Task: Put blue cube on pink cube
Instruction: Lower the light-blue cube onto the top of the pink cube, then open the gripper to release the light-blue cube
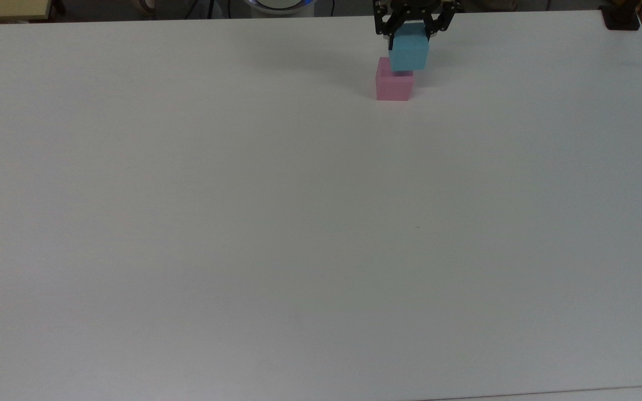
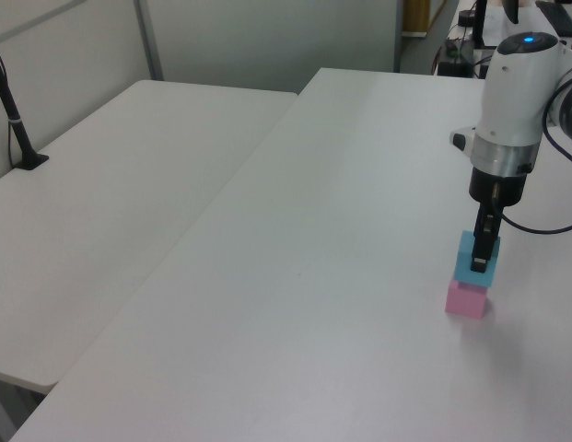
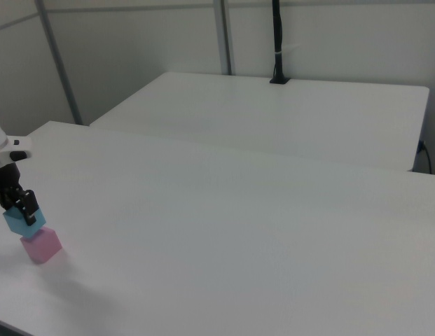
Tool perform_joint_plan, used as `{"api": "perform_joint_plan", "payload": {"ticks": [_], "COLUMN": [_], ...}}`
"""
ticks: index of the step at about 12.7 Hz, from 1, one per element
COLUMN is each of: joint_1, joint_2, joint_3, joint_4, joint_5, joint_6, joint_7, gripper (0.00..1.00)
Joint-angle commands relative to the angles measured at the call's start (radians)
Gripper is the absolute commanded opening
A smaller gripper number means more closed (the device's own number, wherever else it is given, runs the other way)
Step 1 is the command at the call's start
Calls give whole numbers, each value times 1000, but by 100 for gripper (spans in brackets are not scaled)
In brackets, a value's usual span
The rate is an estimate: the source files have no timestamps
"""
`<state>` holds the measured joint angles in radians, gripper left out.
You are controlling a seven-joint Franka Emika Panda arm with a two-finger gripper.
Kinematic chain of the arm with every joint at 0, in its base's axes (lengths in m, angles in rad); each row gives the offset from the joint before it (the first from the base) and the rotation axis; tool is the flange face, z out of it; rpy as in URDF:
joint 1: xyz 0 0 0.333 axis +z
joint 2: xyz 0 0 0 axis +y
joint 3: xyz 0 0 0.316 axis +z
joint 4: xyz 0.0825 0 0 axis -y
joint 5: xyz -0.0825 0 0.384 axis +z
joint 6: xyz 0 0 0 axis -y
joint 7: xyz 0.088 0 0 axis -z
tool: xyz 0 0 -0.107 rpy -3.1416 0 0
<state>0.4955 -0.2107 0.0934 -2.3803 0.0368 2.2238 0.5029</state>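
**Blue cube held low over pink cube, slightly off-centre**

Pinched between the end effector's [image 1: 412, 27] fingers: the blue cube [image 1: 408, 53], at or just above the pink cube [image 1: 394, 86] near the worktop's [image 1: 298, 223] far edge. In the top view, blue offset toward about 1 o'clock from pink. No long axis on either. Arm near vertical, fingers pointing straight down; contact hard to judge.
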Motion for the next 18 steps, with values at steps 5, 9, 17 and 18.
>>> {"api": "perform_joint_plan", "payload": {"ticks": [5, 9, 17, 18], "joint_1": [-11, -12, -21, -22], "joint_2": [24, 27, 24, 17], "joint_3": [-9, -9, -11, -11], "joint_4": [-13, -13, -4, 7], "joint_5": [3, -23, -28, -28], "joint_6": [36, 36, 24, 16], "joint_7": [-24, -6, 16, 16], "gripper": [34, 60, 100, 100]}}
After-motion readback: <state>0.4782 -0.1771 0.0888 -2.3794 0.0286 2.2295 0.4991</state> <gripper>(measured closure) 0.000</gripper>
